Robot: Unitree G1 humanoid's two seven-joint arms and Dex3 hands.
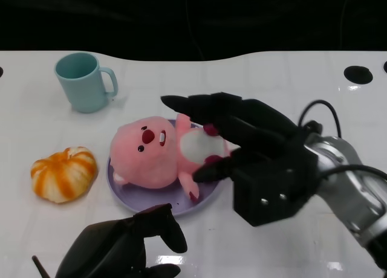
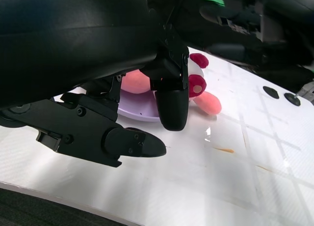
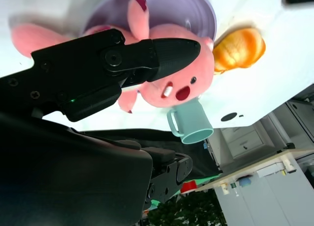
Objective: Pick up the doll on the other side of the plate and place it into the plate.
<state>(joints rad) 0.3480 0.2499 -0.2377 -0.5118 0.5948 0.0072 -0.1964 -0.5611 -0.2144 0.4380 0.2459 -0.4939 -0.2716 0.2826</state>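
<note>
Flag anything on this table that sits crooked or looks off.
The pink doll lies on its back across the purple plate, legs spilling over the rim under the right hand. The mug stands upright, and the toy pumpkin sits normally.

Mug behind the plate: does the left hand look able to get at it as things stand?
Probably not directly. The left hand sits at the near edge, and the doll on the plate lies between it and the mug.

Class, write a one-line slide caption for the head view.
Right robot hand over the pink doll lying on the purple plate, mug and pumpkin nearby.
</note>
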